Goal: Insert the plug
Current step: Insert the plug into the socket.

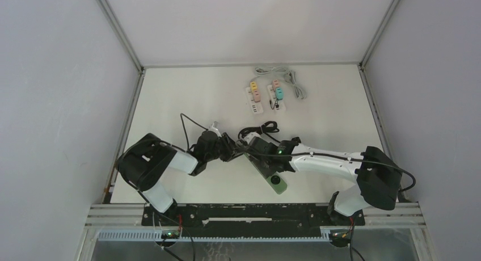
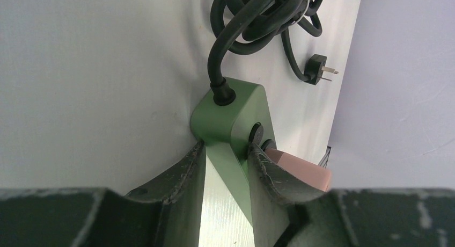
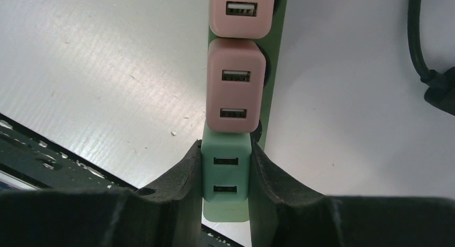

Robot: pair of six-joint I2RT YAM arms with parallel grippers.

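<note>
1. The left fingers (image 2: 180, 174) are clamped on the green power strip (image 2: 236, 118) at its cord end.
2. The right fingers (image 3: 180, 185) are clenched on the mint USB charger (image 3: 225, 174), held against the strip beside two seated pink chargers (image 3: 236, 91).
3. Its full seating cannot be judged.

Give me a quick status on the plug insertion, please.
Left gripper clamped on green power strip, cord end. Right gripper clamped on mint charger, beside two pink chargers on the strip. Black cord coiled clear.
</note>
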